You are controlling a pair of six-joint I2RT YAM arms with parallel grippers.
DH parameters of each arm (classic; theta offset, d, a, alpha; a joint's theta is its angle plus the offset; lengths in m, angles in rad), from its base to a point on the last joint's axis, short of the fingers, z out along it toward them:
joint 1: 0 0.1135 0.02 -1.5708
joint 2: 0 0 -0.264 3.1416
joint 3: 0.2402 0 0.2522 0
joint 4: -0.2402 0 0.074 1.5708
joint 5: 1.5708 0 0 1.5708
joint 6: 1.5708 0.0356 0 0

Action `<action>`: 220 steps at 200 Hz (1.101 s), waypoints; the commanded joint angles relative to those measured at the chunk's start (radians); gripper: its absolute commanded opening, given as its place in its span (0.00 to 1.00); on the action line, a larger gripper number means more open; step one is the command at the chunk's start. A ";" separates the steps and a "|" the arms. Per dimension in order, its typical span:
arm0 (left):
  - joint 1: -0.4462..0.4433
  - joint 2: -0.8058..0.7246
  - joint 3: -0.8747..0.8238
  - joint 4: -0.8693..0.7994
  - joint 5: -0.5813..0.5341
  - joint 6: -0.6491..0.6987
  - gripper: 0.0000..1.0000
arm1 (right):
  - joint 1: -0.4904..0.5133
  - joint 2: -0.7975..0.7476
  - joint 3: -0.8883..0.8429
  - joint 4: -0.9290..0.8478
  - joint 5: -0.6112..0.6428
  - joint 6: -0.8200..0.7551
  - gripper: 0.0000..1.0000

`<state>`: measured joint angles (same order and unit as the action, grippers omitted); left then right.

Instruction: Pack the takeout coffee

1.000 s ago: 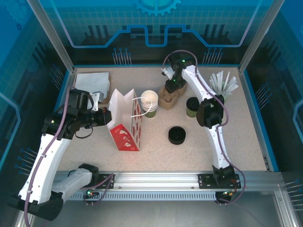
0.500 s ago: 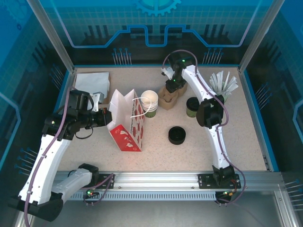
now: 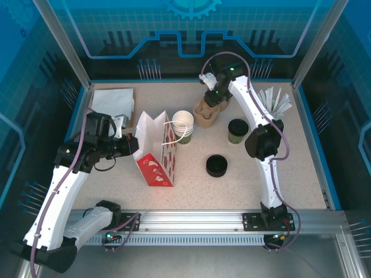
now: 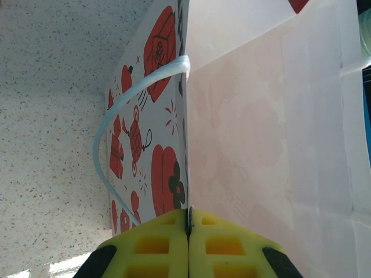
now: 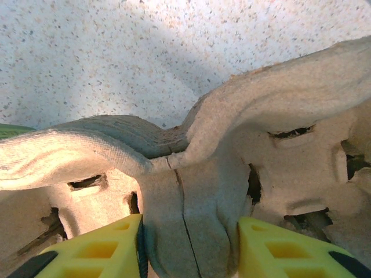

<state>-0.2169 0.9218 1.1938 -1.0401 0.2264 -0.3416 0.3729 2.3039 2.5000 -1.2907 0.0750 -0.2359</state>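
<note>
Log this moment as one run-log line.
left gripper: shut on paper bag edge | right gripper: shut on cup carrier centre rib | green cup: upright beside bag, not packed

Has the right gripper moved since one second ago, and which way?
Yes. Seen from above, the right gripper has shifted a little toward the far edge of the table, away from the black lid, which has stayed put.

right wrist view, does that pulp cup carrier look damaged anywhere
Yes. The pulp cup carrier has a thin crack running down its centre post, right between the jaws of the right gripper that clamp it, plus ragged dark splits on either side of the post. It is not torn apart.
</note>
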 commanded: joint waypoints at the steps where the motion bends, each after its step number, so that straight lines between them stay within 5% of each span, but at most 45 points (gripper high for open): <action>1: 0.006 -0.011 -0.010 0.030 0.033 -0.007 0.00 | 0.011 -0.013 0.024 -0.015 -0.012 -0.051 0.41; 126: 0.005 0.006 -0.017 0.031 0.037 -0.004 0.00 | 0.010 0.099 0.005 -0.047 0.039 -0.077 0.44; 220: 0.005 -0.006 -0.018 0.039 0.048 -0.014 0.00 | 0.010 -0.072 0.014 -0.014 0.048 -0.083 0.42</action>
<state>-0.2169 0.9298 1.1862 -1.0206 0.2344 -0.3420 0.3733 2.3692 2.4981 -1.3087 0.1017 -0.2562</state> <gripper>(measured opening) 0.059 0.418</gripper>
